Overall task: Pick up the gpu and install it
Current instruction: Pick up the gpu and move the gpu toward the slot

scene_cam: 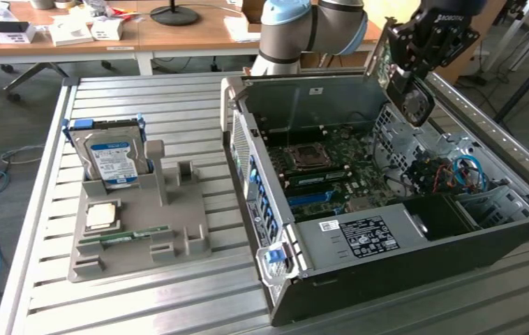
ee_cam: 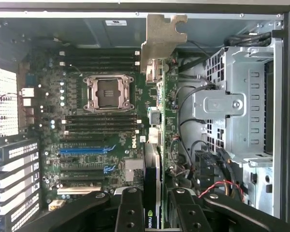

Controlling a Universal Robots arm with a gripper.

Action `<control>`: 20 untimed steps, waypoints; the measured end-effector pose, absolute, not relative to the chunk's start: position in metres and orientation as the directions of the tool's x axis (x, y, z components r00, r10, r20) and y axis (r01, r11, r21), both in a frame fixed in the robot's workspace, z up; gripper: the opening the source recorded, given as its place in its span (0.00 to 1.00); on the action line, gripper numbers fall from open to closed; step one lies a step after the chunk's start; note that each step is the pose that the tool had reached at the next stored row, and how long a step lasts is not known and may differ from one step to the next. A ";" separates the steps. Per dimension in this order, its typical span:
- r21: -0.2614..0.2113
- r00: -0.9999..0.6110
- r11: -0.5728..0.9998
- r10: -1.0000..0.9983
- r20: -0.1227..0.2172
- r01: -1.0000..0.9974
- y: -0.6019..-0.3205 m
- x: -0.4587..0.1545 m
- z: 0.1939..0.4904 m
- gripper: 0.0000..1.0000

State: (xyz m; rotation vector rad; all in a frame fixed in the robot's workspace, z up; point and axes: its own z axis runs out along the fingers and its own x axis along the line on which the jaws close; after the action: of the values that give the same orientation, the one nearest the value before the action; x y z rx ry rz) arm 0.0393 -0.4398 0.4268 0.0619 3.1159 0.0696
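My gripper [scene_cam: 412,73] hangs above the far right corner of the open computer case [scene_cam: 386,241], shut on the gpu [scene_cam: 414,103]. The gpu is a thin card that hangs edge-down from the fingers, well above the motherboard [scene_cam: 316,167]. In the wrist view the gpu [ee_cam: 158,125] shows edge-on between the black fingers [ee_cam: 130,210], and its pale metal bracket [ee_cam: 162,36] is at the far end. Below it lies the motherboard [ee_cam: 53,121], with the CPU socket [ee_cam: 106,92] and the blue expansion slots [ee_cam: 87,151] off to one side of the card.
A grey parts holder [scene_cam: 139,241] on the slatted table carries a hard drive [scene_cam: 111,157], a CPU [scene_cam: 103,216] and a RAM stick [scene_cam: 125,236]. Inside the case are a metal drive cage [ee_cam: 232,106] and loose cables [scene_cam: 460,171]. A desk [scene_cam: 106,35] stands behind.
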 end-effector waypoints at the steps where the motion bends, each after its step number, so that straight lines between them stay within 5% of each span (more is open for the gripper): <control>1: 0.045 -0.999 0.998 0.040 -0.023 0.039 -0.440 0.039 0.425 0.27; 20: 0.045 -0.999 0.998 0.040 -0.023 0.039 -0.440 0.039 0.403 0.27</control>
State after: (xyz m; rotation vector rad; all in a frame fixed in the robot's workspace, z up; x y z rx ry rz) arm 0.0392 -0.4398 0.4033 0.0619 3.1159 0.0695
